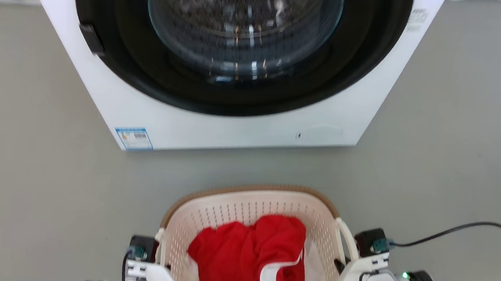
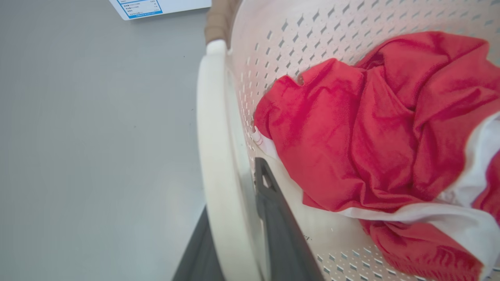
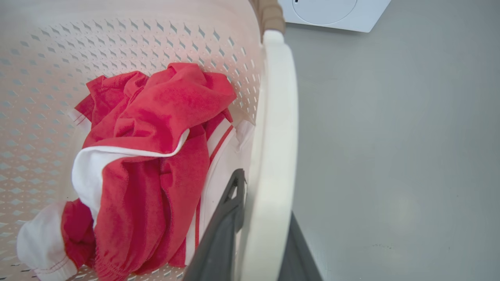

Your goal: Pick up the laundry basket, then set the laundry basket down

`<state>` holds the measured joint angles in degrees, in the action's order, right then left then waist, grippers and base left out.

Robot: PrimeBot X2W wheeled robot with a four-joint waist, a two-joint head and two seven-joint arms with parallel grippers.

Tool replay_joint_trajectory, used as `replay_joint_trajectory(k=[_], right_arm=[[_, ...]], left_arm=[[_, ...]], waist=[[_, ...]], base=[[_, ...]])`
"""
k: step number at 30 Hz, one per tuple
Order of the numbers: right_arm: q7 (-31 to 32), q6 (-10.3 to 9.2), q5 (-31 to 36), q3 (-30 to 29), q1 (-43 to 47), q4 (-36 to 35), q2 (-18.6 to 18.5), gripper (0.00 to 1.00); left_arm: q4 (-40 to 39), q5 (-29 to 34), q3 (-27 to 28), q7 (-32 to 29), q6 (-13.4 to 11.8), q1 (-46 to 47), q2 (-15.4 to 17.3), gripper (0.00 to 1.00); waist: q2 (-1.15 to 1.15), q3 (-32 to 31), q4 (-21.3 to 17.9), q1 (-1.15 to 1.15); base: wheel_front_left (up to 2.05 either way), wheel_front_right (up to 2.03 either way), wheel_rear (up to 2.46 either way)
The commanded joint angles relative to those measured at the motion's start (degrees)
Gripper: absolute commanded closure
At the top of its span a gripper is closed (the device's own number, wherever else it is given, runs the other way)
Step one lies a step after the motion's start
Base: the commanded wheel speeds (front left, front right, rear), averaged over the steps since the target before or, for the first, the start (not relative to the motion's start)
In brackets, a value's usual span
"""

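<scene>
The laundry basket (image 1: 247, 192), cream-white and perforated with a brown rim, sits low in the head view in front of me. A red garment with white trim (image 1: 251, 255) lies inside it. My left gripper (image 1: 158, 257) is shut on the basket's left loop handle (image 2: 213, 128), one dark finger (image 2: 273, 218) inside the loop and the other outside. My right gripper (image 1: 342, 263) is shut on the right loop handle (image 3: 275, 117) in the same way, its inner finger (image 3: 224, 222) against the basket wall (image 3: 117, 39). Whether the basket rests on the floor I cannot tell.
A white front-loading washing machine (image 1: 234, 126) with a dark round door stands just beyond the basket, a blue label (image 1: 134, 138) at its lower left corner. Grey floor (image 1: 32, 165) spreads to both sides. A black cable (image 1: 469, 228) loops from my right wrist.
</scene>
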<state>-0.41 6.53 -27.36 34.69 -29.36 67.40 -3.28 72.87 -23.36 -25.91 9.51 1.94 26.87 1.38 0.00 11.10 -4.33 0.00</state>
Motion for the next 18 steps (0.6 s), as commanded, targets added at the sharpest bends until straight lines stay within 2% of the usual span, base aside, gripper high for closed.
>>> replay_joint_trajectory(k=[1, 10, 18], right_arm=[[0.81, 0.96, -0.19, 2.46, 2.01, -0.66, 0.4, 1.0], [2.73, 0.96, -3.55, 6.39, 6.62, -2.33, 0.4, 1.0], [3.34, 0.96, -5.45, 7.8, 7.56, -2.45, 0.4, 1.0]], left_arm=[[-1.84, -0.67, -0.05, 0.73, -0.53, -0.54, 1.5, 1.0], [-5.1, -6.74, -5.29, -1.22, -2.56, -6.13, 1.5, 1.0], [-5.91, -10.04, -8.47, -1.39, -4.28, -7.16, 1.5, 1.0]], waist=[[0.0, -3.4, -0.17, 0.0], [0.0, -9.37, -0.16, 0.0], [0.0, -10.46, 0.05, 0.0]], base=[[0.0, 0.0, 0.0], [0.0, 0.0, 0.0], [0.0, 0.0, 0.0]])
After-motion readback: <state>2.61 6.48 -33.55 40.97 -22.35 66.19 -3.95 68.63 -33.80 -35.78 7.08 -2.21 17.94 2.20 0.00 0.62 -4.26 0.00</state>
